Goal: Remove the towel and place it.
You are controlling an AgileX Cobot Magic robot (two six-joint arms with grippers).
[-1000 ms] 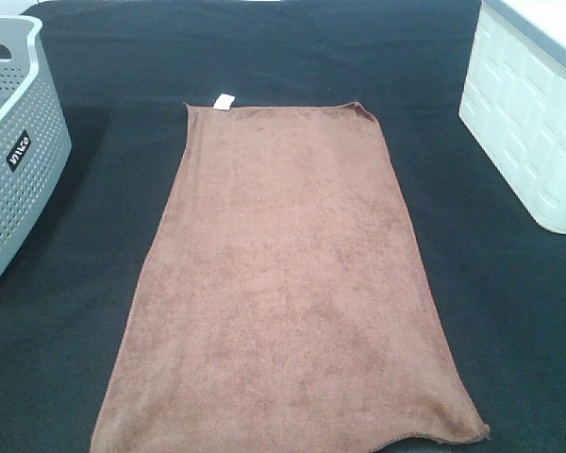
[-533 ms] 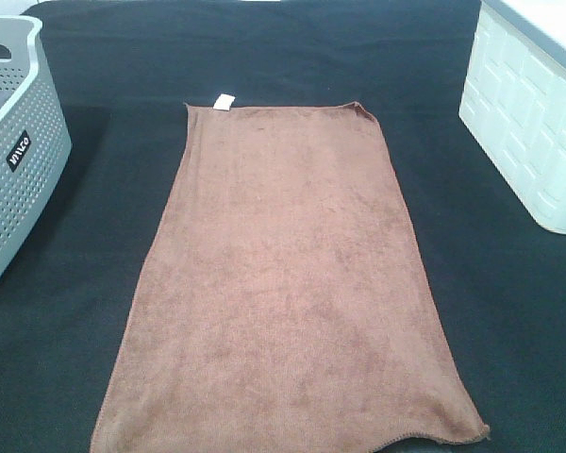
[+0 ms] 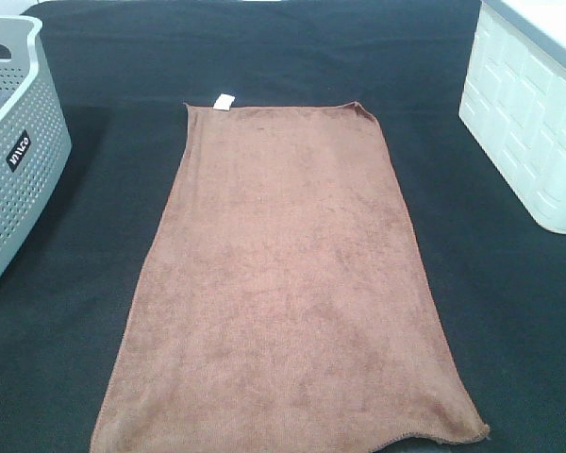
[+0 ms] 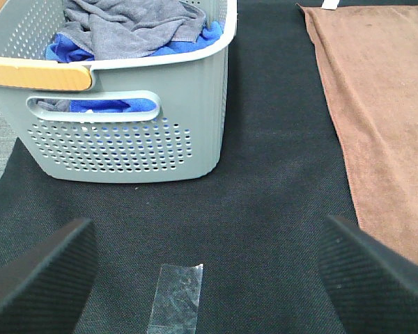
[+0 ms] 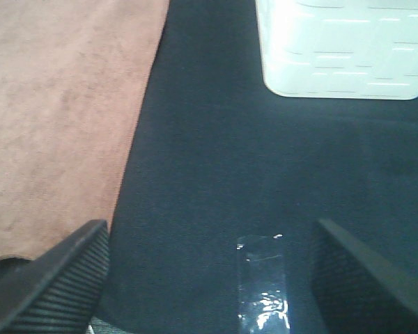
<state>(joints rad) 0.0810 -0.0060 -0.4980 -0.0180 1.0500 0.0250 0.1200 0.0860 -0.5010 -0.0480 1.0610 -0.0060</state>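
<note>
The reddish-brown towel (image 3: 288, 283) lies spread flat on the black table covering (image 3: 264, 57), long side running away from the front edge, with a small white tag (image 3: 224, 101) at its far left corner. Neither arm shows in the exterior high view. In the left wrist view the left gripper (image 4: 209, 278) stands open over bare black cloth, the towel (image 4: 383, 118) off to one side. The right gripper (image 5: 216, 278) is open too, hovering above black cloth, with the towel's edge (image 5: 63, 118) beside one finger. Nothing is held.
A grey perforated basket (image 3: 14, 142) at the far left holds grey and blue cloths (image 4: 125, 28). A white basket (image 3: 533, 123) stands at the back right. Strips of clear tape (image 4: 175, 296) (image 5: 262, 278) are stuck to the black cloth under each gripper.
</note>
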